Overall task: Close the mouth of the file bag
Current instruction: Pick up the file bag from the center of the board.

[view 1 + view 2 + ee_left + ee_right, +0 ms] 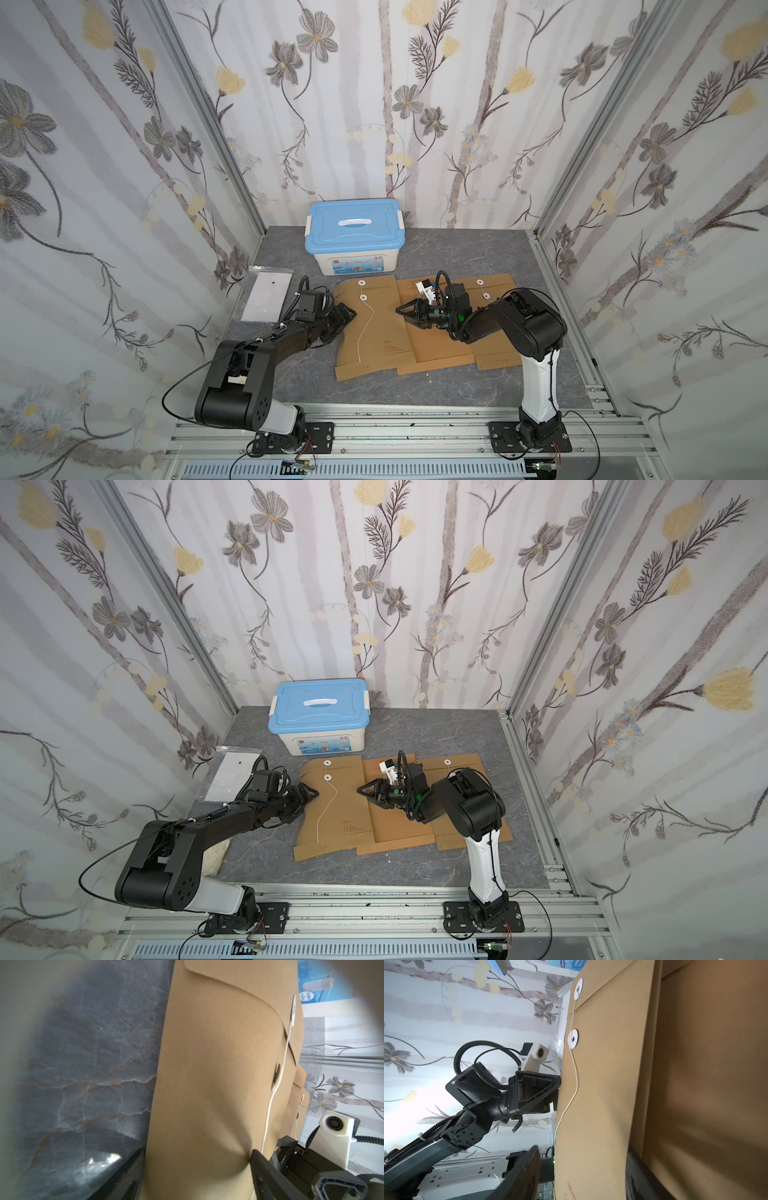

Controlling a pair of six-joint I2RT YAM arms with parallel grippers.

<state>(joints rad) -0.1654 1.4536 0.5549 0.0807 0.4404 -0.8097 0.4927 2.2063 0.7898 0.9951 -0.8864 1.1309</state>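
Top views both show the leftmost kraft file bag (382, 332) lying flat on the grey marble table (415, 390) at frame centre, its flap folded over and its white string (367, 332) trailing loose down the paper. The left gripper (347, 316) sits at the bag's left edge, jaws apart, one fingertip (257, 1159) denting the paper. The right gripper (401, 311) is at the bag's right edge, also spread and grasping nothing.

The walls (374, 104) are covered in pale paper with grey and yellow flowers. Metal posts (211, 120) are set at the back corners of the grey, veined table (457, 386).
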